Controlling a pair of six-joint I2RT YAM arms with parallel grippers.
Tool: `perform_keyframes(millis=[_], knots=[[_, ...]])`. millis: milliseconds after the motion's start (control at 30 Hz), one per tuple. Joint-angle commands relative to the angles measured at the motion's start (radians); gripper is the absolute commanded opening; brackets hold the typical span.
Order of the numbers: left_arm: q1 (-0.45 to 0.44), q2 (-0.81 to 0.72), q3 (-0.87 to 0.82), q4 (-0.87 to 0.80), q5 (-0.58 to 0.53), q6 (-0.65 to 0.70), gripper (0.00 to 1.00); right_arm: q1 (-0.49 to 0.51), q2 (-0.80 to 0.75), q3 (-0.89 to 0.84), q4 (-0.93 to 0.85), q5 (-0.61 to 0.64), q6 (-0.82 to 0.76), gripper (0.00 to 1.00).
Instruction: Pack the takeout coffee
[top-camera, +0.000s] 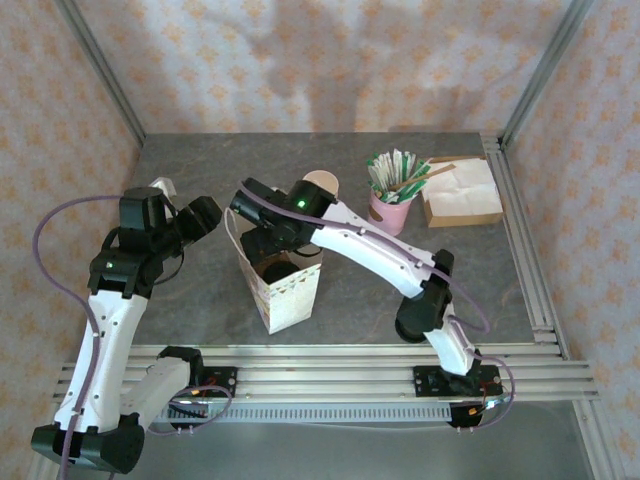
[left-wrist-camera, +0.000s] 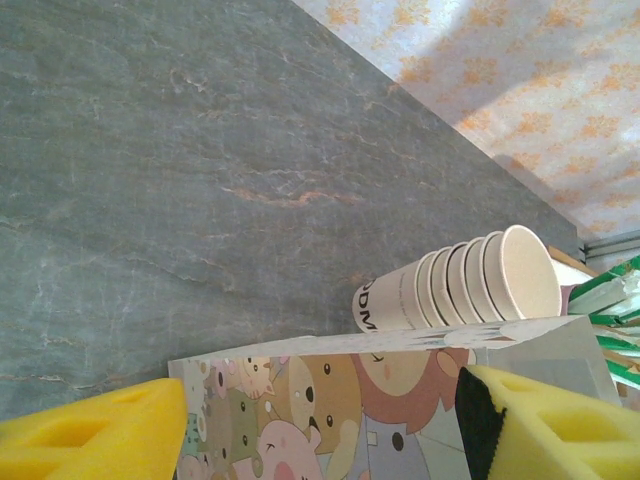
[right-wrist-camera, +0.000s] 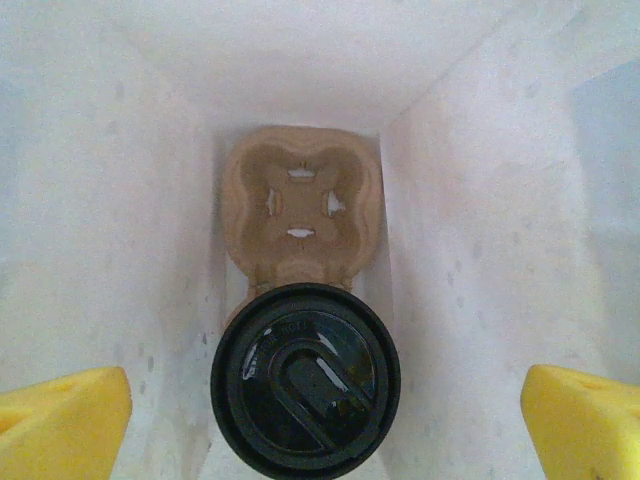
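Observation:
The takeout coffee (right-wrist-camera: 305, 375), a cup seen from above by its round black lid, stands at the bottom of the white paper bag (top-camera: 290, 295) in one socket of a tan cardboard carrier (right-wrist-camera: 300, 205). My right gripper (top-camera: 265, 235) hangs at the bag's open mouth, pointing down at a tilt. Its yellow fingers (right-wrist-camera: 60, 420) stand wide open on either side of the lid, touching nothing. My left gripper (top-camera: 210, 215) is open to the left of the bag, facing its cartoon-printed side (left-wrist-camera: 330, 400) without gripping it.
A stack of lidless tan cups (top-camera: 322, 183) stands right behind the bag. A pink cup of sachets and stirrers (top-camera: 390, 210) and a brown box of napkins (top-camera: 462, 192) sit at the back right. A metal rail (top-camera: 520, 230) runs along the table's right edge.

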Motion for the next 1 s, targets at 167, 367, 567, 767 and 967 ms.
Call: perform_keyframes(millis=[167,367,567,767,967], knots=[[-0.013,-0.002,0.017,0.013,-0.025,-0.001,0.73,0.006,-0.012,0.111,-0.049,0.058,0.013,0.98],[-0.013,-0.003,0.017,0.014,-0.026,-0.002,0.73,0.008,-0.05,0.153,-0.026,0.055,0.022,0.91],[-0.014,-0.005,0.018,0.008,-0.035,0.004,0.72,0.01,-0.125,0.174,0.011,0.085,0.006,0.81],[-0.015,-0.001,0.024,0.009,-0.037,-0.002,0.72,0.01,-0.245,0.151,0.098,0.127,-0.064,0.8],[-0.015,-0.006,0.033,0.004,-0.042,-0.002,0.72,0.01,-0.44,-0.034,0.238,0.26,-0.148,0.79]])
